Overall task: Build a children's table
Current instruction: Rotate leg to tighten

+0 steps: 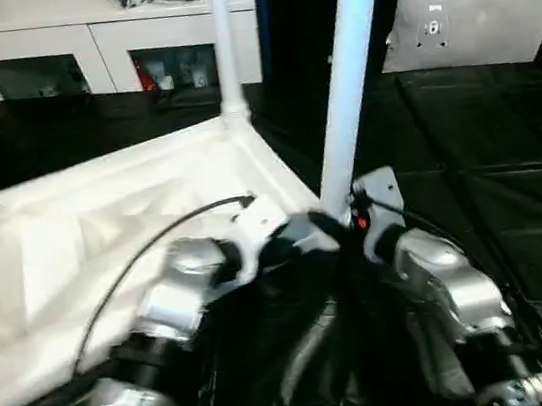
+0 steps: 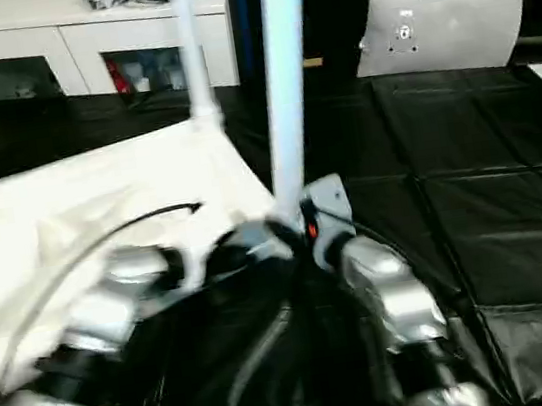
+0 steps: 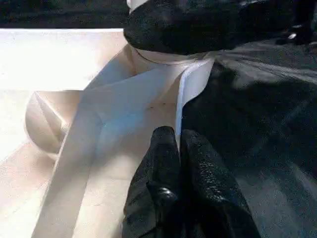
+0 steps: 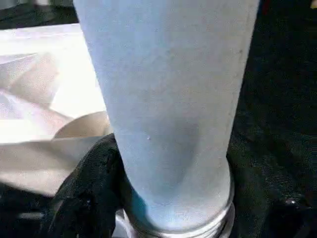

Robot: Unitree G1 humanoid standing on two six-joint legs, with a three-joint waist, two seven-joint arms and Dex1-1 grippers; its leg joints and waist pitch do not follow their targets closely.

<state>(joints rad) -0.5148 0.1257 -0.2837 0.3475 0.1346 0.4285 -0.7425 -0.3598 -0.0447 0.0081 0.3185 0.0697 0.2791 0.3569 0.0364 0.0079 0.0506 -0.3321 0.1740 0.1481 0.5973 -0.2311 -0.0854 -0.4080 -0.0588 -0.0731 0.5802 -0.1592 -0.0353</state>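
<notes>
The children's table top [image 1: 104, 236] lies upside down on the black mat, ribbed underside up. One white leg [image 1: 224, 38] stands upright in its far corner socket. A second leg [image 1: 348, 71] stands in the near right corner, leaning slightly right. My right gripper [image 1: 344, 221] is closed around the base of this leg, just above the socket; one black finger [image 4: 84, 198] shows beside the tube. My left gripper [image 3: 177, 136] is shut on the thin rim of the top, right next to that corner.
A black mat [image 1: 510, 179] covers a raised work table under the table top. A white cabinet [image 1: 96, 36] with shelves stands along the back. A grey cushion [image 1: 473, 23] lies at the back right. Bare floor shows along the near edge.
</notes>
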